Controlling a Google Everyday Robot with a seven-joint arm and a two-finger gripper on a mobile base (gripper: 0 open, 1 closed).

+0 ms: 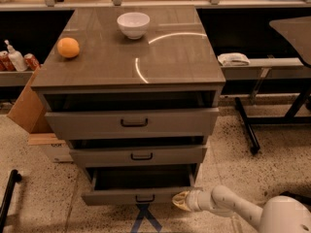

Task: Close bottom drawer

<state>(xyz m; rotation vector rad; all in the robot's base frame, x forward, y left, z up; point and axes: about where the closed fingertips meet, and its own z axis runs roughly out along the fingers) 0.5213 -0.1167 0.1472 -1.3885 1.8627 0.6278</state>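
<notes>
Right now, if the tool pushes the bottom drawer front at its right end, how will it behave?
The bottom drawer probably slides straight in: rigid flat front, looks empty, so likely light. The tool sits by its right corner, away from the central handle, so an off-centre push might rack it slightly.

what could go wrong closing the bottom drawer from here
1. The gripper is at the right end of the bottom drawer, well off its handle. A push there may skew the drawer so that it jams.
2. A hard shove could jolt the cabinet, and the orange lying loose on top might roll off.
</notes>
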